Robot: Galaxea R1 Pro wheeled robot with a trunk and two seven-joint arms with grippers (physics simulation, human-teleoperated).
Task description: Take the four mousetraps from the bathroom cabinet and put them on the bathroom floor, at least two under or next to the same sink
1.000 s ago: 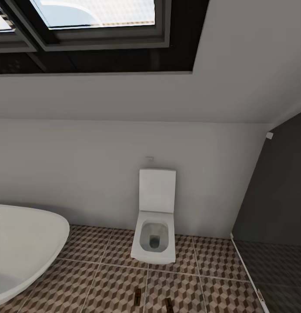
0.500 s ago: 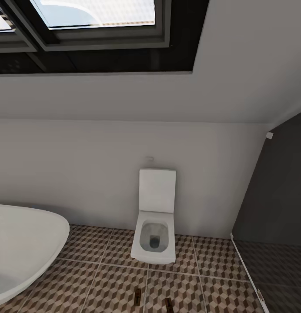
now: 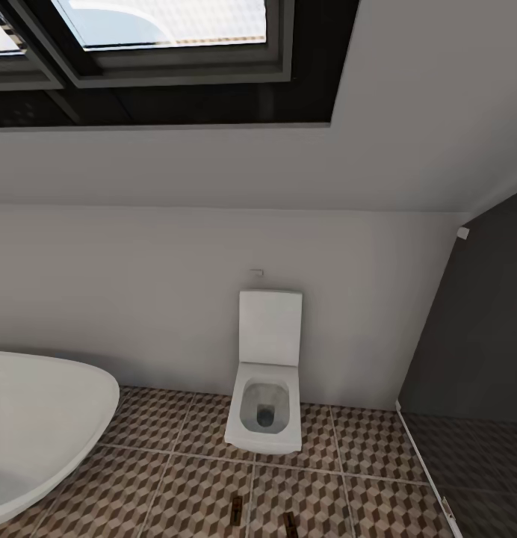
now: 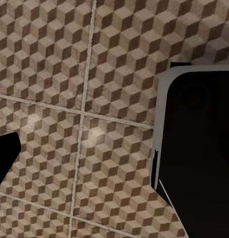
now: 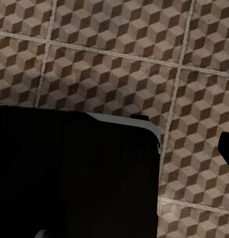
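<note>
- One toilet [image 3: 264,373], white, lid up.
- One bathtub [image 3: 42,426], white, cut off by the frame edge.
- Two mousetraps [image 3: 236,511] on the bathroom floor [image 3: 176,493], the second [image 3: 290,521] beside the first.
- Two skylights [image 3: 169,22] partly visible.

The cube-patterned bathroom floor [image 3: 176,486] carries two mousetraps [image 3: 236,512] [image 3: 290,521] lying apart near the frame's lower edge, in front of the toilet [image 3: 266,403].

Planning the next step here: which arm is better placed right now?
Neither, left or right: both wrist cameras face the bathroom floor, and the head faces the toilet and tub. The base likely must turn first.
</note>
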